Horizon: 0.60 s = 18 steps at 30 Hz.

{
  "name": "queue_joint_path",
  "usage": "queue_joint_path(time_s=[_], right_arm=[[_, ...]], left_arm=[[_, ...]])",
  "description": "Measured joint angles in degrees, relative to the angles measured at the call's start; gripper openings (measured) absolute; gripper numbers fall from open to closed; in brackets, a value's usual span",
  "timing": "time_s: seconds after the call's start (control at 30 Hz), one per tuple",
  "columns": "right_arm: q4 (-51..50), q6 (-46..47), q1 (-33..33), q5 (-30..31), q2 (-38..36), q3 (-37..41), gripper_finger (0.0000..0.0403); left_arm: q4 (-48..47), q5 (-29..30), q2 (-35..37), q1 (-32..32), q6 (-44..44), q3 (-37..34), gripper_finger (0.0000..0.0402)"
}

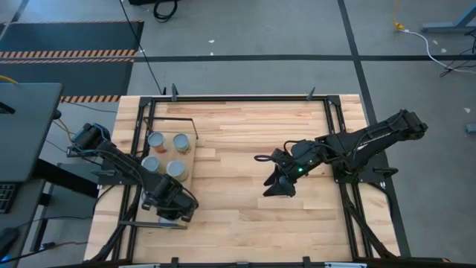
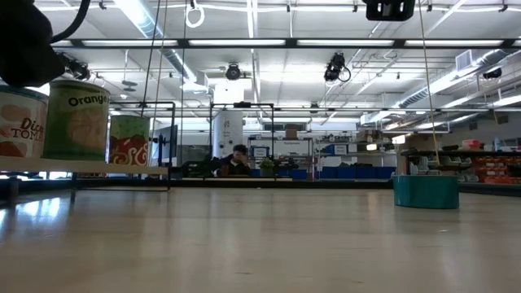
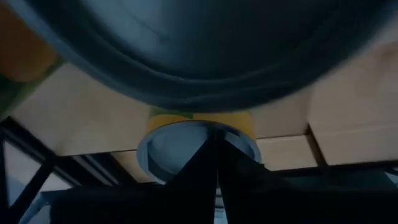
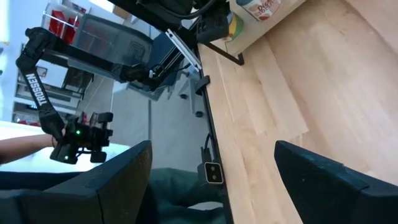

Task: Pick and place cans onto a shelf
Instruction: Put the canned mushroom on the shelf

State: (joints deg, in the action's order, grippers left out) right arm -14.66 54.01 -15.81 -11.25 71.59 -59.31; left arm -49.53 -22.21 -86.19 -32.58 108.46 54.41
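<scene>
The shelf (image 1: 167, 153) is a pale board in a black frame at the table's left, raised on legs (image 2: 81, 167). Several cans stand on it (image 1: 181, 141), (image 1: 151, 164), and the low view shows their labels (image 2: 76, 118). My left gripper (image 1: 172, 210) is at the shelf's near end with its fingers shut (image 3: 214, 140). Just beyond its tips is a yellow-labelled can (image 3: 186, 140), and a large dark round rim (image 3: 199, 56) is close to the camera. My right gripper (image 1: 279, 187) is open (image 4: 211, 155) over mid-table. A teal can (image 2: 425, 191) stands on the tabletop. My left gripper's shut fingertips (image 3: 217, 146) stand at the silvery top rim of the yellow-labelled can (image 3: 163, 148). I cannot tell whether they touch it.
The black metal frame (image 1: 338, 141) runs along the table's edges. The right wrist view shows the table's edge (image 4: 214, 112), the left arm (image 4: 74, 140) and the shelf with a can (image 4: 261, 9). A person (image 2: 238, 160) sits far behind the table.
</scene>
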Motion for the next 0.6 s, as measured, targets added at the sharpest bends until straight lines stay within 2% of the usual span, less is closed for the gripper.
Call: queue_joint_path(time_s=[0.17, 0.6], right_arm=[[0.0, 1.8, 0.0, -0.6, 0.0, 0.0, 0.0346], [2.6, 1.2, 1.1, -0.4, 0.0, 0.0, 0.0346]], left_arm=[[3.0, 1.8, 0.1, 0.0, -1.1, 0.0, 0.0013], [2.3, 3.2, 0.1, 1.2, -4.6, 0.0, 0.0012]])
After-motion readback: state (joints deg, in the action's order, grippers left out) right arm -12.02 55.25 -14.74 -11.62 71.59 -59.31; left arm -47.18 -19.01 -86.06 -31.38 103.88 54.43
